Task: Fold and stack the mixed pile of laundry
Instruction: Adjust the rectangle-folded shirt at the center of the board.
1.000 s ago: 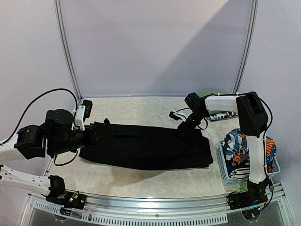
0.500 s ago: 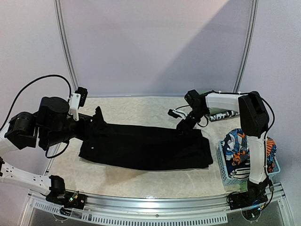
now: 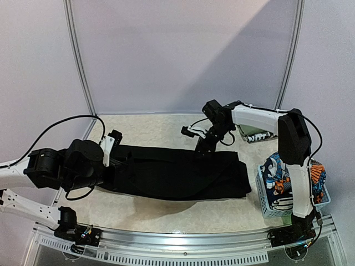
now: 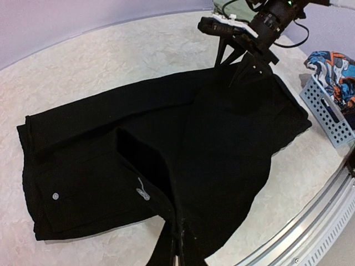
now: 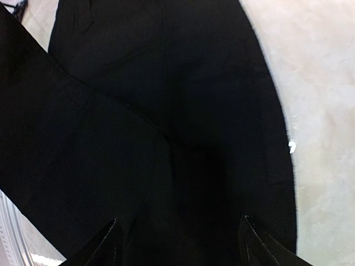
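Table (image 3: 166,124): we are seeing its pale top filling the middle.
Black garment (image 3: 177,174): lying spread flat across the centre.
Basket (image 3: 266,202): standing lower right, holding the cartoon-print garment (image 3: 280,172).
Left gripper (image 4: 176,249): we are seeing it pinching the black garment's left part, jaws closed.
Right gripper (image 5: 180,244): hovering above-centre over black cloth, jaws spread, holding nothing.

— What do we have on the table (image 3: 161,126)?
— We see a pale, marbled top with a black garment (image 3: 177,174) spread lengthwise across its middle (a fold runs along it).
— And to the right?
— We find a pale blue lattice basket (image 3: 269,203) at the near right edge, and a green cloth (image 3: 247,132) at the far right, partly hidden.
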### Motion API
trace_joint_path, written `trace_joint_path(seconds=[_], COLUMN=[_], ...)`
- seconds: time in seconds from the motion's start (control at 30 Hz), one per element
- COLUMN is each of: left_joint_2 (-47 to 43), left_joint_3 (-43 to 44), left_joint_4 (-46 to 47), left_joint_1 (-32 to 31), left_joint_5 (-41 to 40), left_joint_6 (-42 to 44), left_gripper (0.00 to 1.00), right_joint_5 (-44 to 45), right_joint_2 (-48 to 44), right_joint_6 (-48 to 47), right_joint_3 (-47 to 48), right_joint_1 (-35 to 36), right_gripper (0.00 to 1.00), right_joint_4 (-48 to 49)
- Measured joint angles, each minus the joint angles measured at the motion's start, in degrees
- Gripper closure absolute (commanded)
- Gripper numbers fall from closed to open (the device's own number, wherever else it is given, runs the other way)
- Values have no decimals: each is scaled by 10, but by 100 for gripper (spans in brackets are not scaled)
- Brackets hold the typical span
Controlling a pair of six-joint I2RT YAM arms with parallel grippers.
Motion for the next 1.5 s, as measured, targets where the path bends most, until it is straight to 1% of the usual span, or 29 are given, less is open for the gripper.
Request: trace_joint_path(seconds=[0.17, 0.23, 0.3, 0.33, 0.37, 0.4, 0.47, 0.63, 0.67, 0.97, 1.1, 1.2, 1.23, 1.27, 1.3, 1.37, 1.4, 1.5], left_joint_2=[0, 1, 2, 2, 2, 2, 2, -6, -7, 15, 40, 45, 46, 49, 52, 62, 67, 78], left_joint_3=[-18, -20, -20, -20, -20, -20, -20, -20, -20, -10, 19, 24, 24, 23, 21, 20, 20, 21], left_joint_4=[13, 18, 21, 22, 22, 22, 22, 22, 22, 24, 23, 39, 50, 65, 80, 102, 109, 106], left_joint_1=[-3, -3, -3, -3, -3, -3, -3, -4, -4, -4, -4, 0, 5, 13, 24, 56, 76, 125], left_joint_5=[-5, -9, -13, -16, -19, -24, -38, -77, -84, -115, -157, -199, -209, -216, -221, -223, -222, -207], left_joint_6=[-12, -14, -14, -14, -14, -14, -14, 4, 10, 71, 119, 174, 196, 218, 237, 270, 280, 281], left_gripper=[100, 100, 100, 100, 100, 100, 100, 100, 100, 100, 100, 100, 100, 100, 100, 100, 100, 100], right_joint_5=[25, 35, 39, 39, 40, 40, 40, 36, 35, 33, 32, 32, 32, 32, 32, 32, 33, 36], right_joint_2=[28, 40, 56, 63, 70, 76, 82, 89, 90, 91, 91, 91, 91, 91, 91, 92, 92, 99], right_joint_6=[-9, -9, -10, -11, -10, -11, -14, -18, -19, -14, 12, 38, 43, 50, 55, 67, 75, 93], right_joint_3=[3, 19, 45, 57, 68, 76, 82, 87, 88, 103, 136, 151, 151, 151, 151, 151, 151, 155], right_joint_1=[10, 12, 12, 12, 13, 14, 15, 17, 17, 12, -9, -35, -41, -47, -51, -58, -59, -56], right_gripper=[32, 36, 42, 47, 53, 64, 79, 98, 100, 100, 100, 100, 98, 96, 92, 73, 66, 55], right_joint_4=[-9, -15, -22, -24, -25, -26, -30, -45, -49, -60, -54, -36, -31, -28, -26, -21, -19, -16])
